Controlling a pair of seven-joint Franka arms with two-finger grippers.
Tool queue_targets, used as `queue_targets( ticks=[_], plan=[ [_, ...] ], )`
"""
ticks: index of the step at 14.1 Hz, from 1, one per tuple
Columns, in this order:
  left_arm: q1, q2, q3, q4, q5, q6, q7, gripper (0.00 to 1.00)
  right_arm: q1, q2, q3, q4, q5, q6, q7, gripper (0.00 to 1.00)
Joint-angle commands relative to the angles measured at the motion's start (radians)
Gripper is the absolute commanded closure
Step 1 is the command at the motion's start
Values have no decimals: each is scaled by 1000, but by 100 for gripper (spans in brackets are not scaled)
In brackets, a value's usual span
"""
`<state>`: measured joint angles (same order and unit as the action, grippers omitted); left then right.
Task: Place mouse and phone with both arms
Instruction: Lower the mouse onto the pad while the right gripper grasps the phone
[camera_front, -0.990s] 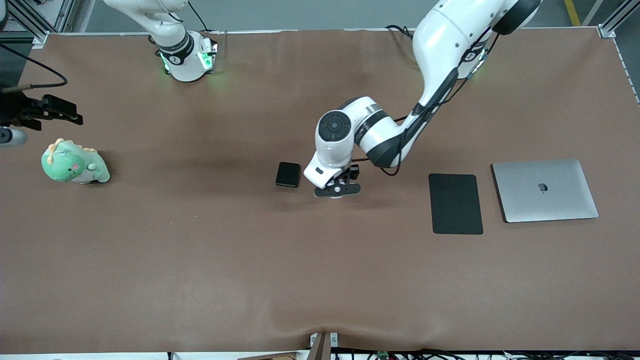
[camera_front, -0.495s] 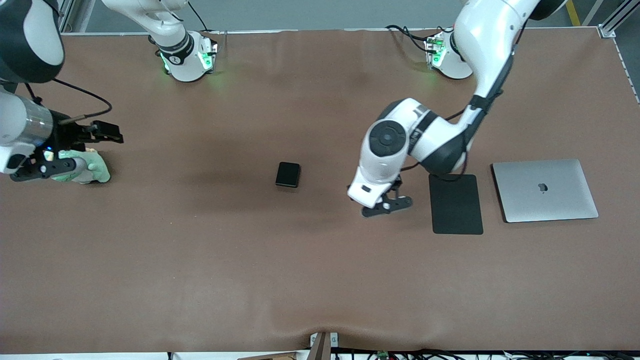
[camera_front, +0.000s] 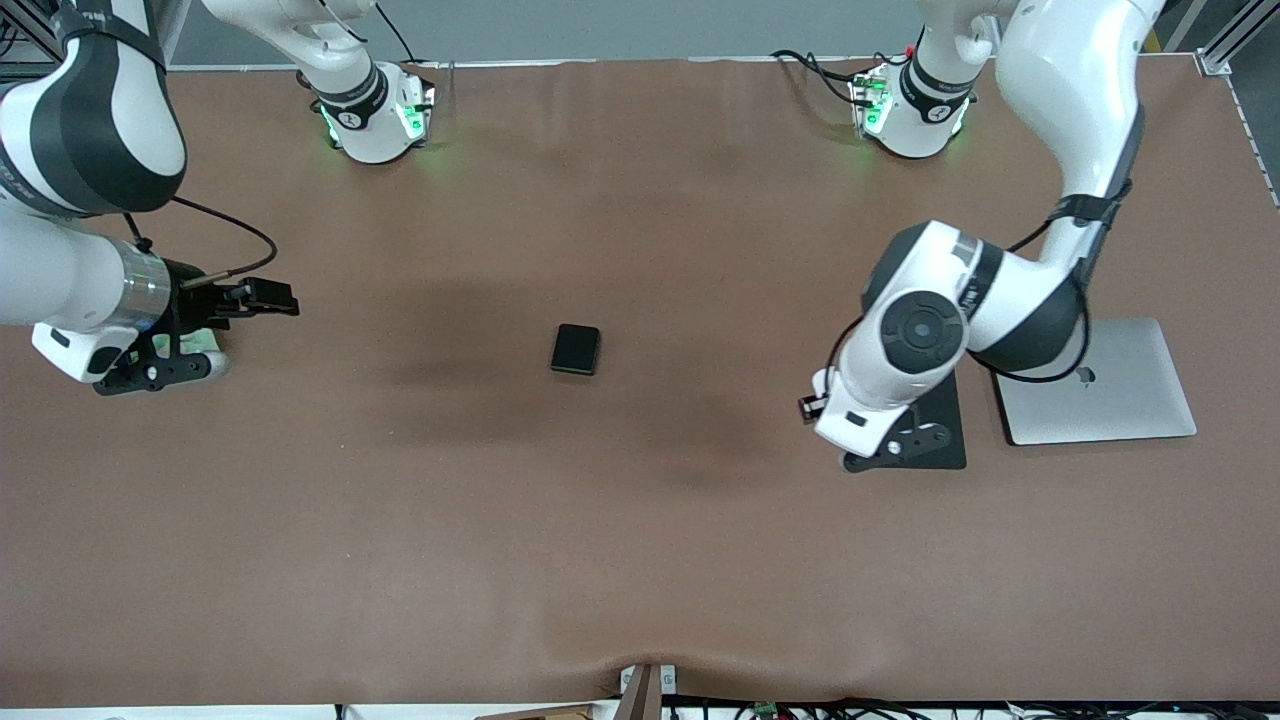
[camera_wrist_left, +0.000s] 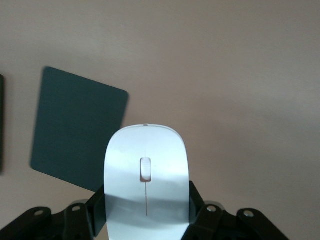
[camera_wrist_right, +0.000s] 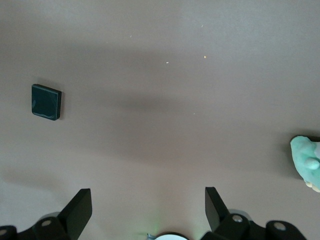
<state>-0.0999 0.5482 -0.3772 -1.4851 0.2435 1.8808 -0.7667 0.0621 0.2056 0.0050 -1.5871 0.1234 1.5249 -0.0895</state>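
Gripping the mouse (camera_wrist_left: 146, 185) by its two long sides, the left gripper (camera_front: 897, 446) is seen over the black mat (camera_front: 948, 425) beside the laptop (camera_front: 1130, 395); the mouse's long axis runs straight out from the fingers. The phone (camera_front: 576, 349) lies mid-table, well apart from the spread right gripper (camera_front: 155, 368), which is held above the green plush toy (camera_wrist_right: 307, 162).

A: What does the table (camera_front: 640, 560) carry?
B: A brown cover; the phone (camera_front: 576, 349) near its middle; a black mat (camera_front: 950, 440) and, just beside it, a closed laptop (camera_front: 1130, 395) toward the left arm's end; a green toy (camera_wrist_right: 306, 161) toward the right arm's end.
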Motion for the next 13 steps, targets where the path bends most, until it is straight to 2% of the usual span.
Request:
queue_targets(
  ticks=[1, 5, 9, 13],
  plan=[
    [71, -53, -11, -67, -15, -8, 120, 100, 33, 12, -4, -33, 19, 50, 54, 0],
    [120, -59, -12, -95, -15, -8, 257, 100, 91, 43, -4, -47, 19, 99, 149, 0],
    [183, -102, -12, -153, -16, -8, 395, 100, 128, 43, -4, -131, 19, 216, 189, 0],
    [200, -117, 1, -195, -13, 1, 495, 100, 186, 73, -4, -179, 19, 332, 284, 0]
  ],
)
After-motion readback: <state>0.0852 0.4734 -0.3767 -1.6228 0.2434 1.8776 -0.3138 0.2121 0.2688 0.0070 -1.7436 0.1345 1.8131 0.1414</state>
